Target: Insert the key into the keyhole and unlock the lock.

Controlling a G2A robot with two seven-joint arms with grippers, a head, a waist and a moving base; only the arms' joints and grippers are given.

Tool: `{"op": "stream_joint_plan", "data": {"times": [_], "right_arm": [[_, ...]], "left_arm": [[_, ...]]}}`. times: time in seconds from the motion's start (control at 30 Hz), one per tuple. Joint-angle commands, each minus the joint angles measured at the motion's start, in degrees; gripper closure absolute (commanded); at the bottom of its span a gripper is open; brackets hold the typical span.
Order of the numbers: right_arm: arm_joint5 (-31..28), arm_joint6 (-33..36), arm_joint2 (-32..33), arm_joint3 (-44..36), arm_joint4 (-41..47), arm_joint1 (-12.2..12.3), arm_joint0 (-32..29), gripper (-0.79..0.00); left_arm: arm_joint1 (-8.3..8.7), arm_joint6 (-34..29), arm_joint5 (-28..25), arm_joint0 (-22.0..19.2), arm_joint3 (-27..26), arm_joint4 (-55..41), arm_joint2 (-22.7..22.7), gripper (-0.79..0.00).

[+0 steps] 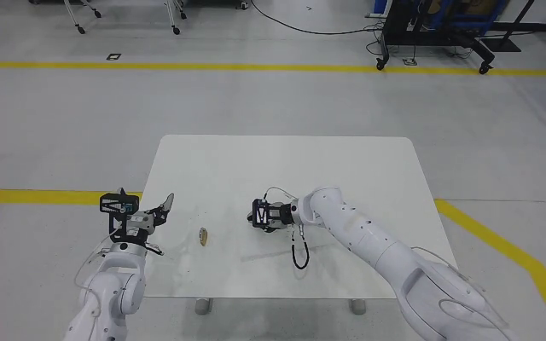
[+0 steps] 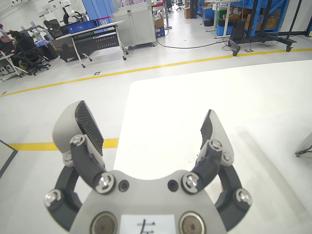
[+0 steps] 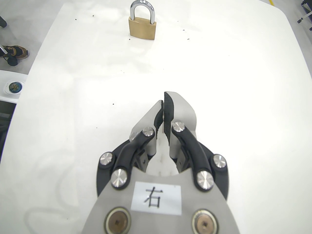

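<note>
A brass padlock (image 3: 142,26) with a silver shackle stands upright on the white table (image 3: 219,74), ahead of my right gripper (image 3: 163,97). From above the padlock (image 1: 203,235) is small, near the table's front left. My right gripper (image 1: 254,213) is low over the table's middle, pointing at the lock. It is shut, with a thin pale sliver between its pads that looks like the key; the rest of it is hidden. My left gripper (image 2: 146,115) hangs open and empty at the table's left edge (image 1: 162,209).
The white table (image 1: 341,170) is bare apart from the padlock and small dark specks. A black cable loop (image 1: 299,251) hangs from the right arm near the front edge. Around the table there is grey floor with yellow lines (image 1: 51,196).
</note>
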Motion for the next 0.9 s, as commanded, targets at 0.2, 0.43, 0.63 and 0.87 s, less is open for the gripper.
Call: {"op": "stream_joint_plan", "data": {"times": [0.2, 0.43, 0.63, 0.87], "right_arm": [[0.0, 0.0, 0.0, 0.0, 0.0, 0.0, 0.0, 0.0], [0.0, 0.0, 0.0, 0.0, 0.0, 0.0, 0.0, 0.0], [1.17, 0.49, 0.11, -0.99, -0.06, 0.07, -0.72, 0.0], [-1.2, -3.27, 1.99, -2.38, 0.0, 1.41, -1.59, 0.0]], "left_arm": [[0.14, -12.67, -13.16, -4.96, -1.48, -6.21, 4.02, -0.785], [-0.91, -20.77, -16.07, -15.43, 2.87, -8.13, 13.85, -0.785], [-1.68, -26.77, -15.84, -23.51, 11.29, -10.63, 17.97, -0.785], [-2.46, -29.71, -18.62, -28.81, 18.58, -7.79, 23.79, -0.785]]}}
